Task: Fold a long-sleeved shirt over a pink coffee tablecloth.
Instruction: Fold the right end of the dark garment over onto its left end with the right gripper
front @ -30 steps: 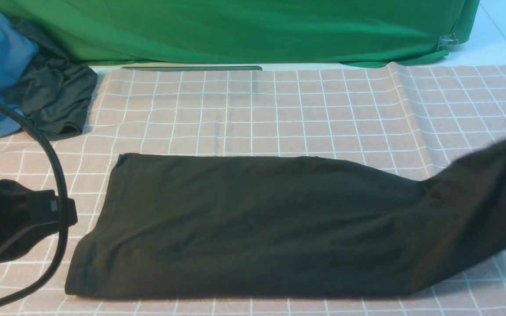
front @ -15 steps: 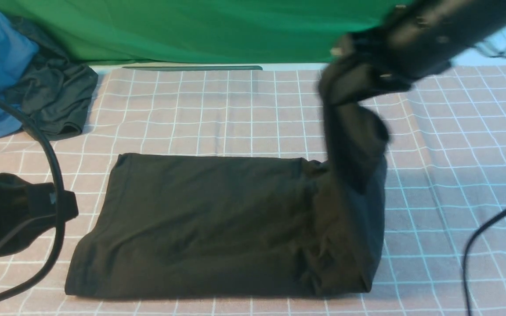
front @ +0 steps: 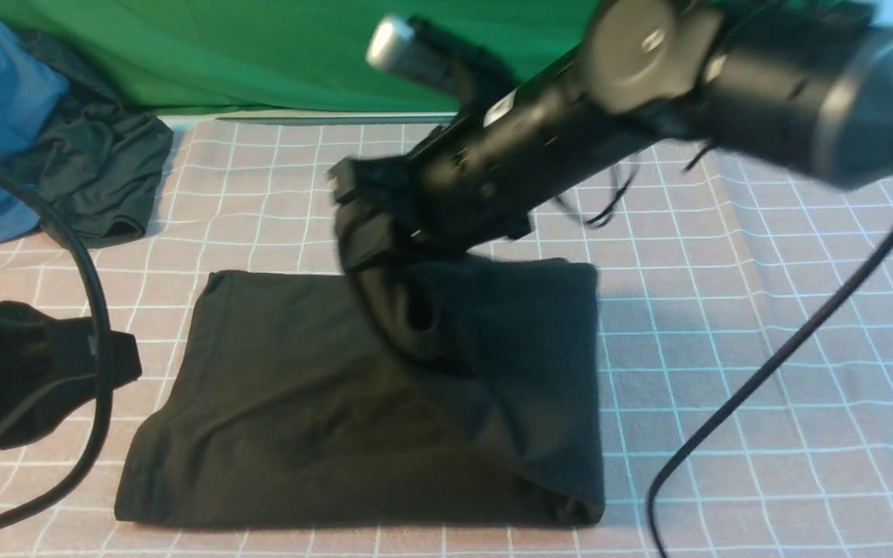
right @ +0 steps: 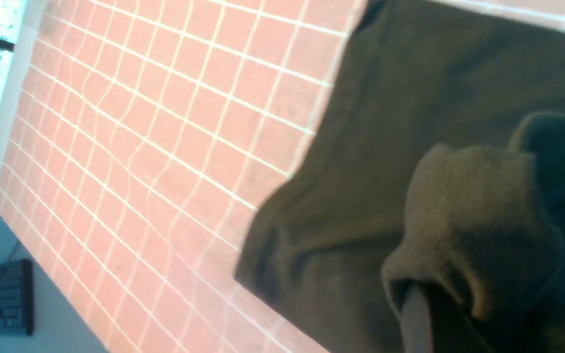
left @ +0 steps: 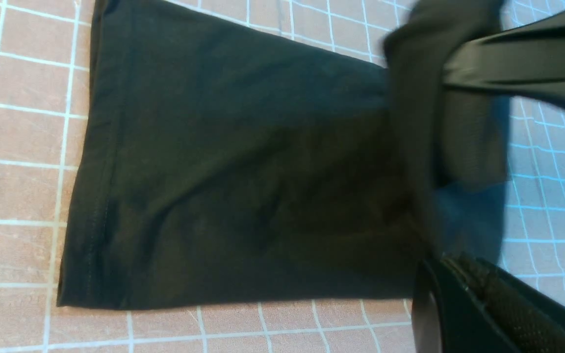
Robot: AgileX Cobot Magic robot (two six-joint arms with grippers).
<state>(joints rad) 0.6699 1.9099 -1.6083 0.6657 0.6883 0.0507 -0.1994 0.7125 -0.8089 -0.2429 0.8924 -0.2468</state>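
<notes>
One near-closed right gripper (front: 370, 257) pinches the long-sleeved shirt (front: 276, 403)

Light bright and even, prob. overhead. Front view: my right arm (front: 570, 132) smeared w/ motion blur, soft shadow on the tablecloth (front: 764, 372) beside the shirt (front: 276, 403), which reads flat black. Left wrist pic tints bluish at one side. Right wrist pic warm, nearest fabric out of focus.

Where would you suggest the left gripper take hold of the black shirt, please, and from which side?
Probably the shirt by its hem edge nearest the left gripper, coming in low from the robot's left. That edge lies flat and free on the pink tablecloth, while the other end hangs pinched in the right gripper.
</notes>
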